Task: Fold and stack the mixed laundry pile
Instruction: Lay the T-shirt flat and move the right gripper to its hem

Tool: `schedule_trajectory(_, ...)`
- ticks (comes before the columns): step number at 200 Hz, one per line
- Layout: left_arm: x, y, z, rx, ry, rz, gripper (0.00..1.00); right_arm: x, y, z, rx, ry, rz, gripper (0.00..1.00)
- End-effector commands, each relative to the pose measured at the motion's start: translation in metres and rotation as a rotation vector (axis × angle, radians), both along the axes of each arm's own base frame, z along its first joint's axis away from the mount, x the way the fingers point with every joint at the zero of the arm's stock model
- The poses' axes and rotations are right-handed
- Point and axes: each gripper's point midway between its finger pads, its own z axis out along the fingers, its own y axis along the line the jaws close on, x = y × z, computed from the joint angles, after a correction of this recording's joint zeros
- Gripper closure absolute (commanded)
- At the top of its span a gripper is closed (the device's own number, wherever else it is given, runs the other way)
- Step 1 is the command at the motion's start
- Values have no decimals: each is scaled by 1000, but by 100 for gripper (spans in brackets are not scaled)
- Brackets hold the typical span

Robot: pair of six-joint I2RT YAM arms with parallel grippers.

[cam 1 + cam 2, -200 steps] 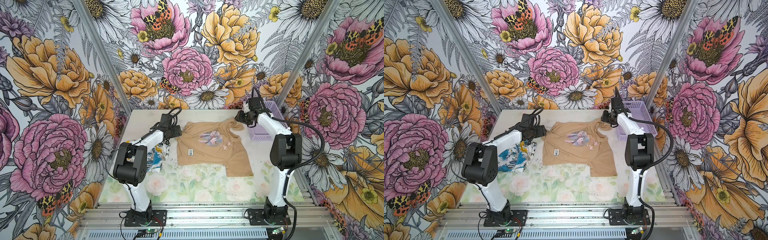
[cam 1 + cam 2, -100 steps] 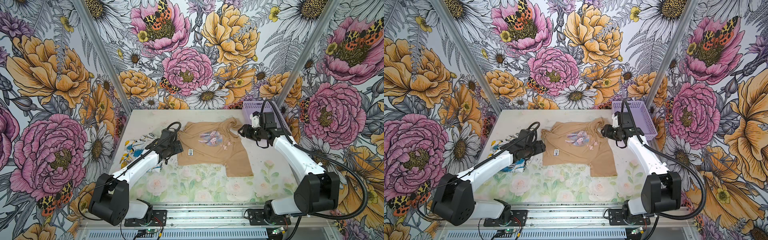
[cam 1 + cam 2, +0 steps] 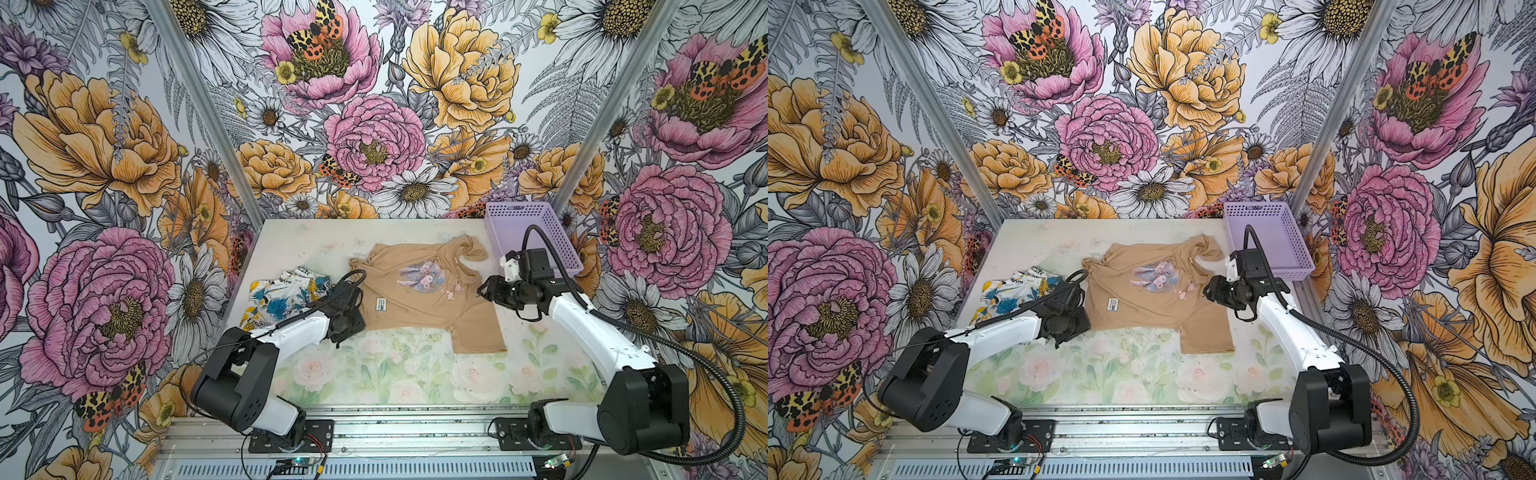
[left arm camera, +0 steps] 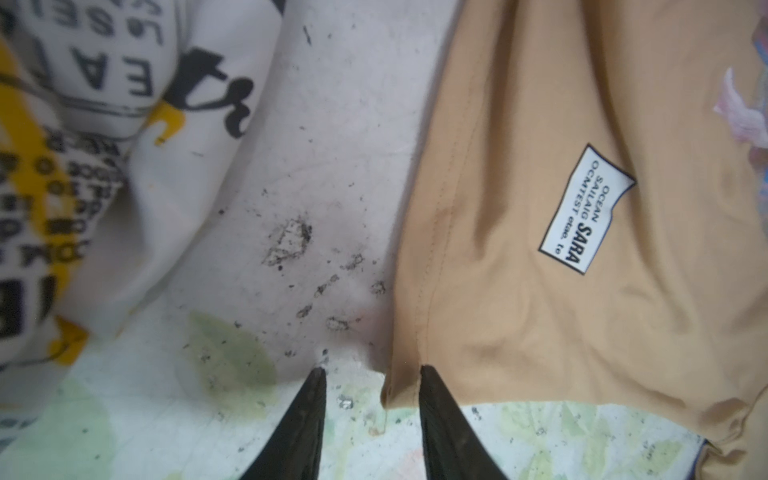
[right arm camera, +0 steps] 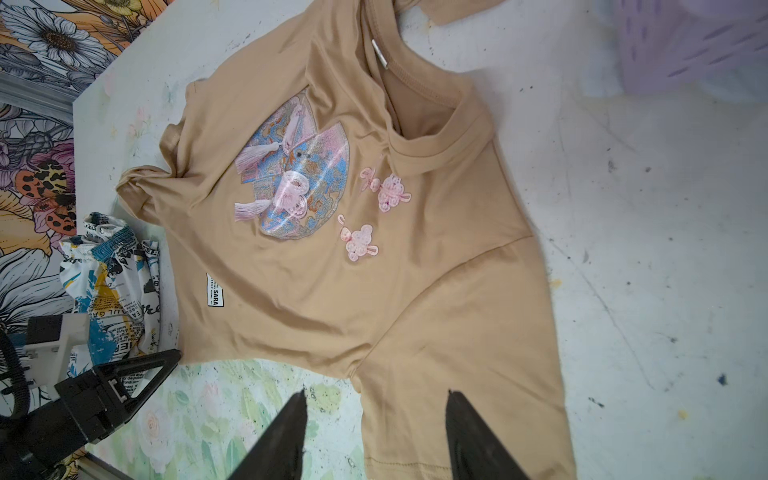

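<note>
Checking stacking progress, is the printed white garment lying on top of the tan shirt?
No, the printed white garment lies beside the tan shirt, with bare table between them.

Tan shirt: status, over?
Left claw open, straddling tan shirt hem corner. Right claw open over sleeve. Shirt spread, unfolded. Printed garment crumpled alongside, apart.

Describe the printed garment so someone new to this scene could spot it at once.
Start at the white table, where a tan T-shirt lies spread in the middle. Just left of it in both top views sits a small crumpled bundle, the printed garment. It alone is white with blue and yellow patches and black newspaper-style lettering.
</note>
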Motion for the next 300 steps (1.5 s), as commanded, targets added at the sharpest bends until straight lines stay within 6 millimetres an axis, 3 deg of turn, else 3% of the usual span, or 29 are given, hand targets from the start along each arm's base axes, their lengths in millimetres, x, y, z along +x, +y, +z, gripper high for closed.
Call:
schedule_trajectory(1,6,-14,2,-48,-14,-15,63,0,-2,6,3,-26,-8,45)
schedule_trajectory(52,3,-21,-6,-50,12,-36,66,-4,-6,0,-4,-10,-19,44)
schedule_trajectory(93,-3,-18,-13,-30,39,-30,88,-13,-11,-13,-14,30,-40,45)
schedule_trajectory(124,-1,-8,4,0,5,-12,100,-42,-25,-47,-43,181,-144,45)
schedule_trajectory(151,6,6,25,19,-43,14,100,-71,-38,-76,-75,273,-240,45)
schedule_trajectory(193,13,21,40,28,-73,24,100,-98,-46,-97,-87,339,-317,48)
schedule_trajectory(252,14,18,41,22,-74,21,100,-109,-38,-110,-82,379,-291,51)
schedule_trajectory(300,13,19,40,23,-70,21,100,-107,-34,-117,-110,387,-271,60)
